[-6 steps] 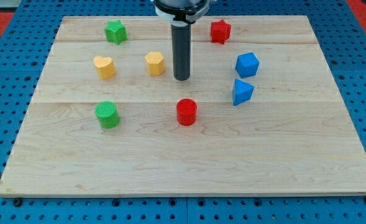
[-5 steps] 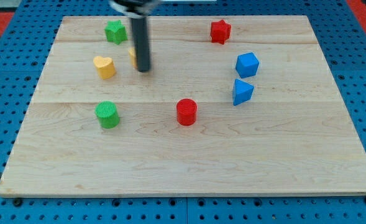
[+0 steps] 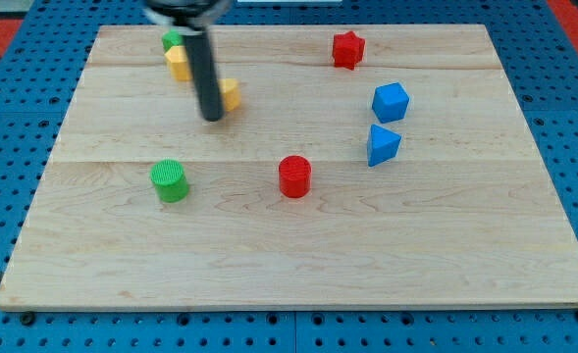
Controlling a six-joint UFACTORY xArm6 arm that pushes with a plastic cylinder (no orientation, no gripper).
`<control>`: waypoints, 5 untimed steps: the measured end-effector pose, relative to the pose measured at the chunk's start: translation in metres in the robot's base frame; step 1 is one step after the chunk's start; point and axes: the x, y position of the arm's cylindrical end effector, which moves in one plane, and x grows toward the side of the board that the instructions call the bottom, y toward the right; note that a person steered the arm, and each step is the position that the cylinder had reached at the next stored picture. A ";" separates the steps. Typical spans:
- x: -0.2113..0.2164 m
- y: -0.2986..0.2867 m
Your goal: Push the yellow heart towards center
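My tip [image 3: 211, 119] is on the board left of centre, and the rod is blurred. A yellow block [image 3: 231, 95] sits just right of the rod, up and right of the tip and partly hidden by the rod. A second yellow block [image 3: 178, 63] lies further up and left, against the green star [image 3: 174, 40]. The rod covers part of both. I cannot tell which yellow block is the heart.
A green cylinder [image 3: 170, 180] stands at the lower left and a red cylinder [image 3: 294, 176] near the middle. A red star [image 3: 347, 49] is at the top right. Two blue blocks [image 3: 390, 101] [image 3: 382, 144] are at the right.
My tip swept left from the board's middle, then down slightly. The yellow block at the left is gone from its place. One yellow block now lies by the green star, the other by the rod.
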 end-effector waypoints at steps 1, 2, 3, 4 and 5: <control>-0.020 -0.061; -0.049 -0.015; -0.036 0.036; -0.066 0.042; -0.110 0.077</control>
